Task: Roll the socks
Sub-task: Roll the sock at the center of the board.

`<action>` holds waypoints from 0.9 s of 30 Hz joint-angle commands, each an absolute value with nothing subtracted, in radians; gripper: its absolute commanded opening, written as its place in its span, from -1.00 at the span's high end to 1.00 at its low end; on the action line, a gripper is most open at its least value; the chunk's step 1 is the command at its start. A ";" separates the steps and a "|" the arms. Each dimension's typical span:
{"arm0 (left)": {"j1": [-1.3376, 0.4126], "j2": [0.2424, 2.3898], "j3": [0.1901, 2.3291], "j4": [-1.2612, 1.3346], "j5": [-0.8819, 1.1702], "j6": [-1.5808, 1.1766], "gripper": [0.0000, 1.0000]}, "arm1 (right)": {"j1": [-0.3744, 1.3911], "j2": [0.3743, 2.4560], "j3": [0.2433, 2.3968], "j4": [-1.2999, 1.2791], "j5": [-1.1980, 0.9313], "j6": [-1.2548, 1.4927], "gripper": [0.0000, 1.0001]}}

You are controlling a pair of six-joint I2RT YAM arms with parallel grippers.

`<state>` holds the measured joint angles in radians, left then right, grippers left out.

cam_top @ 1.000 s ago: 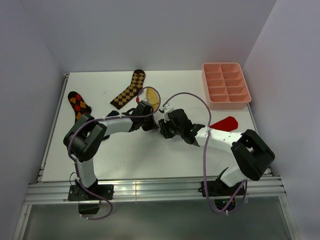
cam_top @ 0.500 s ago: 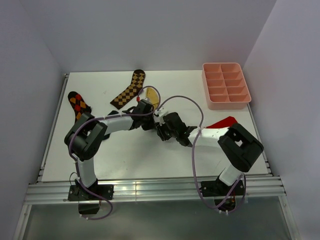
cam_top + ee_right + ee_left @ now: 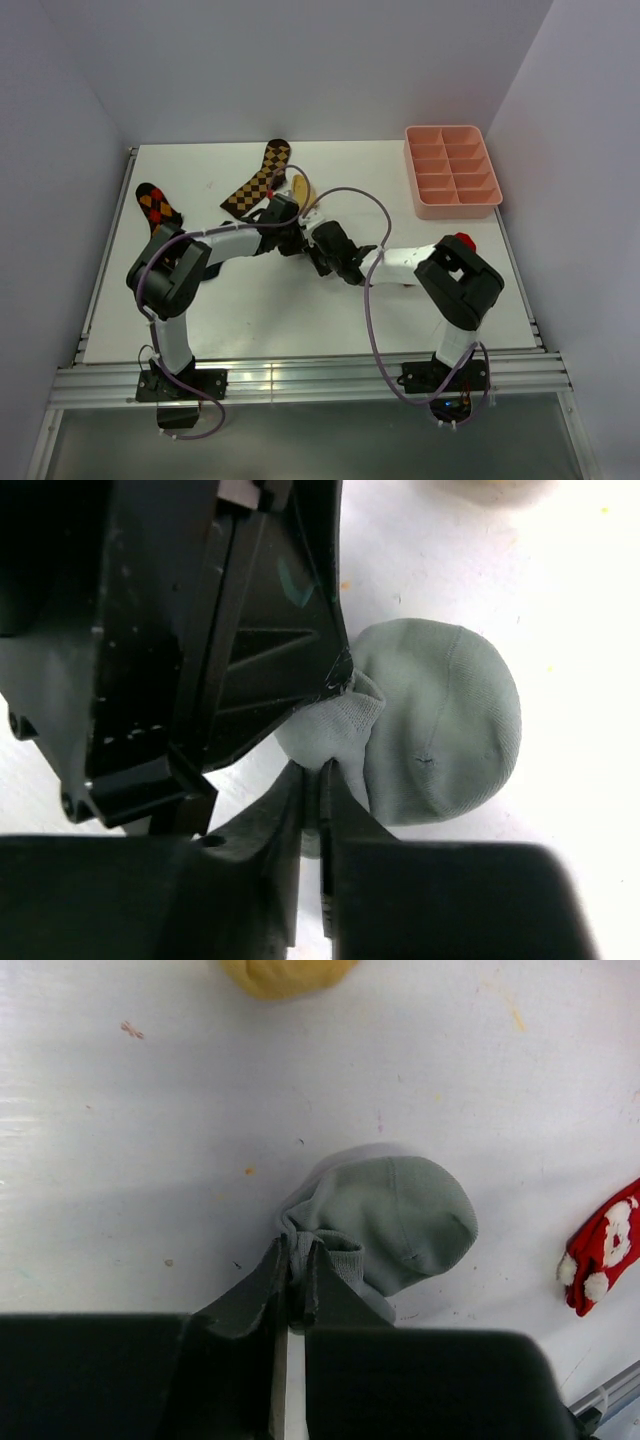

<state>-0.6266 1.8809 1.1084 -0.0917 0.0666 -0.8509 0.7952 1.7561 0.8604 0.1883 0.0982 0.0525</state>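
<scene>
In the middle of the table [image 3: 240, 310], the two arms meet tip to tip at the grey sock [image 3: 405, 1220]. The left gripper [image 3: 297, 1265] is pinched tight on the sock's bunched edge. The right gripper [image 3: 322, 780] comes from the other side, and its jaws are nearly together, nipping a fold of the same sock. The sock sits in a round lump on the table. Off to the right lies a red sock [image 3: 605, 1248] with white trim. Just past the grippers is the yellow sock [image 3: 300, 187]. Farther back lie a checkered sock [image 3: 258, 178], an argyle sock [image 3: 155, 205] on the left, and a pink tray [image 3: 460, 210] in the far right corner.
</scene>
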 commanded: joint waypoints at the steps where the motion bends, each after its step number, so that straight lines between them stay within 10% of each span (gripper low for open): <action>1: -0.643 1.876 1.135 -0.124 0.120 -0.813 0.78 | 0.799 1.819 0.910 0.063 0.149 0.080 0.97; 11: -0.581 1.723 1.029 -0.077 0.014 -0.865 -0.22 | 0.691 1.799 0.959 -0.063 -0.257 0.204 1.00; 27: -0.572 1.638 0.815 0.167 0.097 -0.942 -0.22 | 0.483 1.977 1.081 -0.063 -0.851 0.439 1.00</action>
<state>-0.5686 1.6485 0.8246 0.0689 0.0570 -0.9184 0.5041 1.9392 1.0618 -0.0559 -0.7303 0.3767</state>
